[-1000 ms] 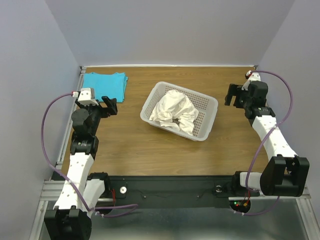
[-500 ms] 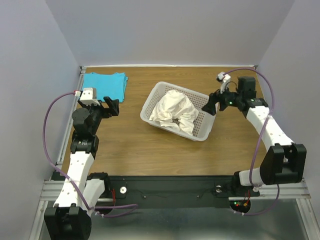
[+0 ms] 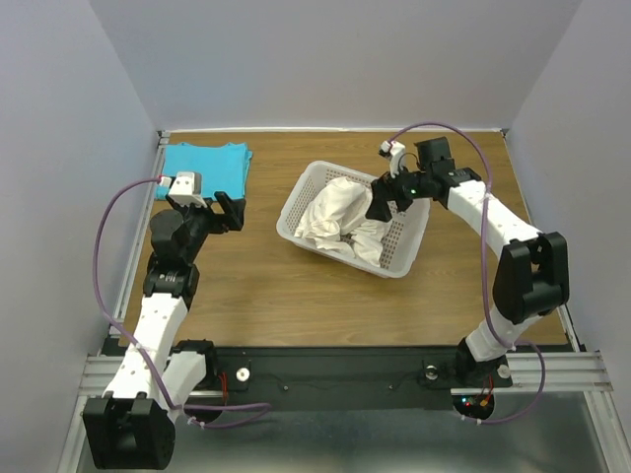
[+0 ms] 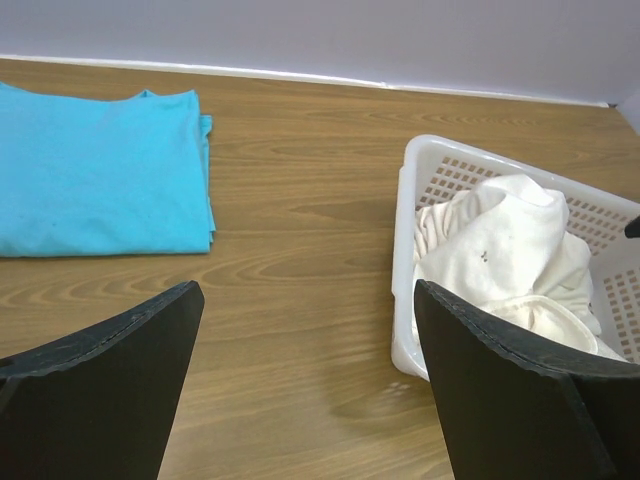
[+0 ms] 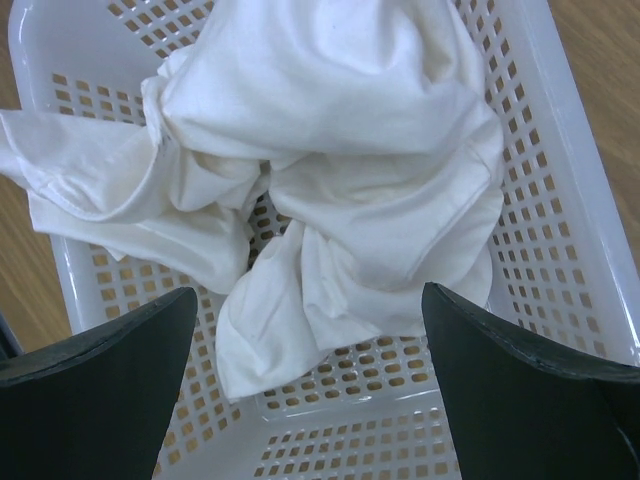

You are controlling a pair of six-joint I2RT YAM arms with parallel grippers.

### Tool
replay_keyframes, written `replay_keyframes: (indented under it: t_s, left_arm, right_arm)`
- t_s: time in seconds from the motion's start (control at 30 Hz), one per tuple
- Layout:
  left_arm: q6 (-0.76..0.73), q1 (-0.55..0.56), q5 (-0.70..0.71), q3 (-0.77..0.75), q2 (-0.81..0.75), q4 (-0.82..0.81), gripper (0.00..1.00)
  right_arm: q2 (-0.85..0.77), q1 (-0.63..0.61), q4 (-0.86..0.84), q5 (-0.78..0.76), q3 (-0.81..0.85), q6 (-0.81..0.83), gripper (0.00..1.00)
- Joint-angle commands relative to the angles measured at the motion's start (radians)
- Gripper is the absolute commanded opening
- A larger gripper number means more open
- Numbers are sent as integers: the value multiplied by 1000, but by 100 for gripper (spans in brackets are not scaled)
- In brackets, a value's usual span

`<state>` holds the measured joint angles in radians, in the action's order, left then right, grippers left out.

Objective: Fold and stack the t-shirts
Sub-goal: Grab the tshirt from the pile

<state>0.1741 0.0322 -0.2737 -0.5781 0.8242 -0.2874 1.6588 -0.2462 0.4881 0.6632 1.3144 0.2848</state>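
The cream t-shirt (image 3: 343,219) lies crumpled in a white basket (image 3: 406,264) at the middle of the table. My right gripper (image 3: 379,202) hangs open over the basket's right half, just above the cloth. In the right wrist view the cream t-shirt (image 5: 330,140) fills the basket (image 5: 585,210), and nothing lies between the fingers of the right gripper (image 5: 310,305). The turquoise t-shirt (image 3: 207,166) lies folded flat in the far left corner. My left gripper (image 3: 230,209) stands open over bare wood between that shirt and the basket, holding nothing.
The left wrist view shows the turquoise t-shirt (image 4: 100,185) to the left, the basket (image 4: 402,290) with the cream t-shirt (image 4: 500,250) to the right, and bare wood under my left gripper (image 4: 305,300). Grey walls close the table on three sides.
My right arm has swung left from the table's right side to above the basket. The left gripper has shifted slightly. Both shirts lie as before.
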Motion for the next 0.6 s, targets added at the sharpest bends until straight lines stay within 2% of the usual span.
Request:
replay_keyframes:
  t_s: [0.0, 0.13, 0.27, 0.33, 0.43, 0.57]
  left_arm:
    - [4, 5, -50, -31, 26, -53, 99]
    - [-1, 9, -65, -34, 29, -45, 99]
    - [-4, 12, -56, -34, 32, -48, 99]
    - [-8, 12, -50, -37, 33, -47, 99]
    - [-16, 12, -36, -36, 20, -38, 99]
    - [-19, 14, -13, -32, 3, -39, 99]
  right_arm:
    - [28, -67, 15, -74, 92, -1, 100]
    - [76, -68, 15, -83, 150, -30, 100]
    - [145, -84, 14, -80, 224, -143, 100]
    - [174, -116, 12, -117, 270, -215, 100]
    - [220, -156, 9, -307, 321, -316, 100]
    - [263, -180, 3, -323, 330, -393, 100]
